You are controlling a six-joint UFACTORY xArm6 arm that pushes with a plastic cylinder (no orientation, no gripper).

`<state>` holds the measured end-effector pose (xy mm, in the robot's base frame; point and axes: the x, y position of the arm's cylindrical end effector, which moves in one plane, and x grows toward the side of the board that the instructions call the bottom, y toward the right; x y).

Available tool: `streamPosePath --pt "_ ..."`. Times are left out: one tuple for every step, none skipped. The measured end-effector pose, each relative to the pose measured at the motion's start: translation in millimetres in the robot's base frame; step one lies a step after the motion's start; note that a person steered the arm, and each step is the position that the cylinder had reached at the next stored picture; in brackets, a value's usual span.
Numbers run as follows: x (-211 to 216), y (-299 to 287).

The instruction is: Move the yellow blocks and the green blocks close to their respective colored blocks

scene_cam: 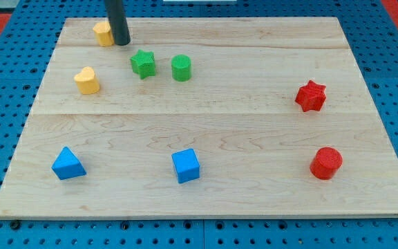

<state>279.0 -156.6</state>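
My tip rests near the board's top left, touching or nearly touching the right side of a yellow block whose shape is partly hidden by the rod. A yellow heart block lies below and left of it. A green star block and a green cylinder block sit side by side just right of and below my tip, a small gap between them.
A red star block and a red cylinder block are at the view's right. A blue triangular block and a blue cube are near the bottom. The wooden board lies on a blue pegboard.
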Motion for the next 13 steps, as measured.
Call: streamPosePath --pt "36 -4" --pt "58 77" --pt "73 87" --pt "116 67" --pt "147 -9" --pt "119 -42" --pt "73 -42" --pt "46 -41" --pt "33 -41" --pt "44 -40" --pt "51 -72" --pt "30 -61" --pt "16 -37"
